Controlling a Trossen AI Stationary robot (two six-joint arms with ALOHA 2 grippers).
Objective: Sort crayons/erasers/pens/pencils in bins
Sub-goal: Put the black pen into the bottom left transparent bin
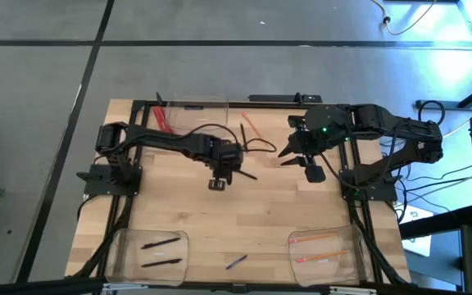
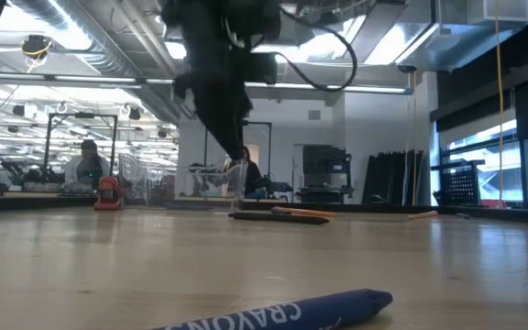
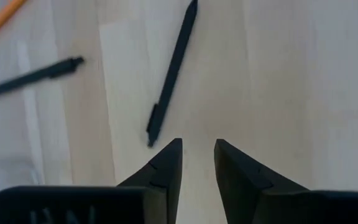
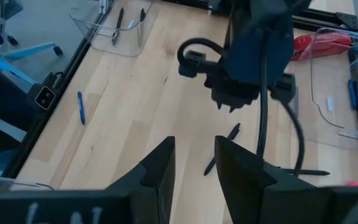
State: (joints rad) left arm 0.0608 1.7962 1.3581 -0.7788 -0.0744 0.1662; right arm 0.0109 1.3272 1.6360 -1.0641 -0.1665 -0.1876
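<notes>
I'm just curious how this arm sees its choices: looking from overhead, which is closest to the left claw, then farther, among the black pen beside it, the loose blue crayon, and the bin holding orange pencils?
1. Black pen, right beside the left gripper.
2. Blue crayon, loose near the table's front edge.
3. Bin with orange pencils, at the front right corner.

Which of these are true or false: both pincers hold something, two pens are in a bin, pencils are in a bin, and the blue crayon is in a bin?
1. Both pincers hold something. False: the left pincer and the right pincer stand open and empty.
2. Two pens lie in a bin. True.
3. Pencils lie in another bin. True.
4. The blue crayon is in a bin. False: it lies on the bare table between them.
</notes>
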